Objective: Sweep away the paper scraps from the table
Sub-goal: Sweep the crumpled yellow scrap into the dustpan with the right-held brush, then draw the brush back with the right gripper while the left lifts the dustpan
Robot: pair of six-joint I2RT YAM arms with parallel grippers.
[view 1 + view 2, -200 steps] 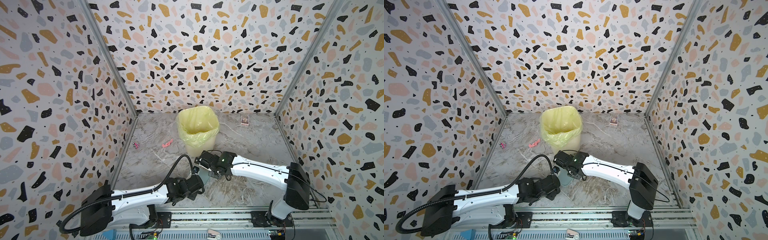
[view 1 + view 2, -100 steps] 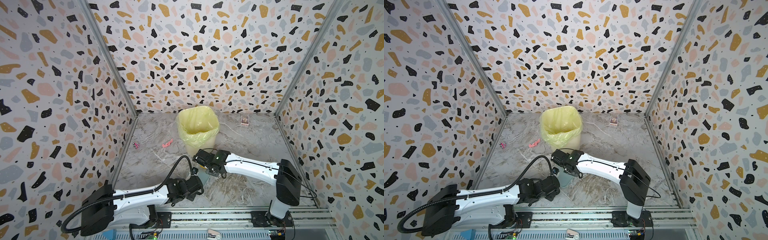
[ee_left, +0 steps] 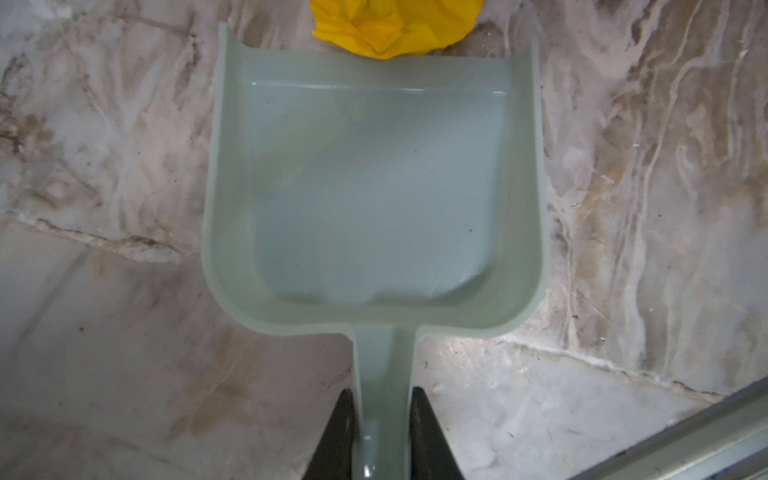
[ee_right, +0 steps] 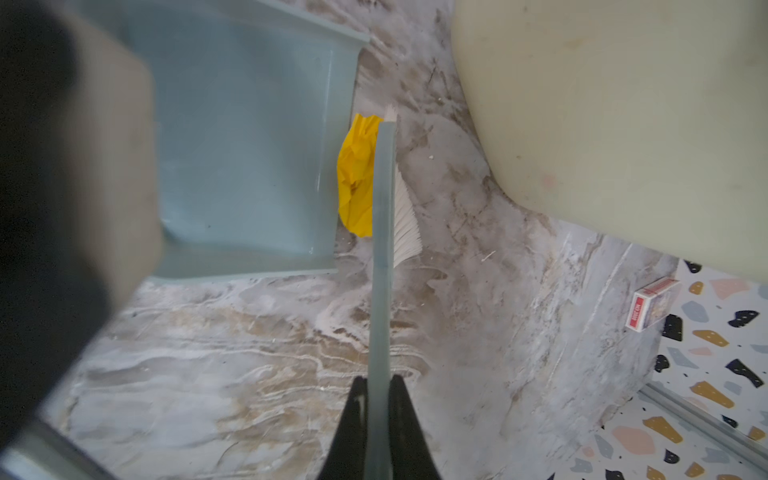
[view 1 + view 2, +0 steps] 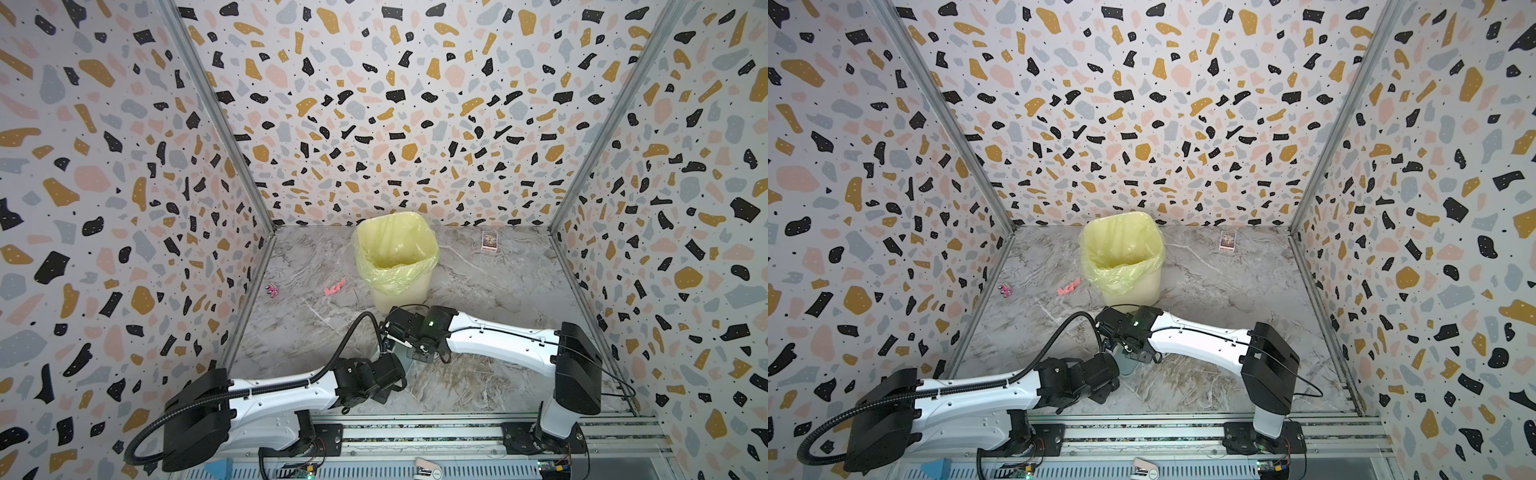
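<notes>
A crumpled yellow paper scrap (image 3: 390,25) (image 4: 357,178) lies on the marble table (image 5: 498,316) at the open lip of a grey-green dustpan (image 3: 374,187) (image 4: 241,145). My left gripper (image 3: 383,399) is shut on the dustpan's handle. The pan itself holds nothing. My right gripper (image 4: 380,386) is shut on a brush handle (image 4: 382,249), and the white bristles (image 4: 405,216) rest against the far side of the yellow scrap. A pink scrap (image 5: 334,286) (image 5: 1068,287) lies left of the bin. In both top views the two wrists meet in front of the bin.
A cream bin with a yellow liner (image 5: 395,257) (image 5: 1121,253) stands just behind the grippers, its wall (image 4: 602,124) close to the brush. A small printed card box (image 5: 489,240) (image 4: 652,303) lies back right. A tiny pink-and-black toy (image 5: 272,289) sits by the left wall.
My right arm has swung its wrist to the left, bringing the brush toward the dustpan. The left arm and dustpan have hardly moved.
</notes>
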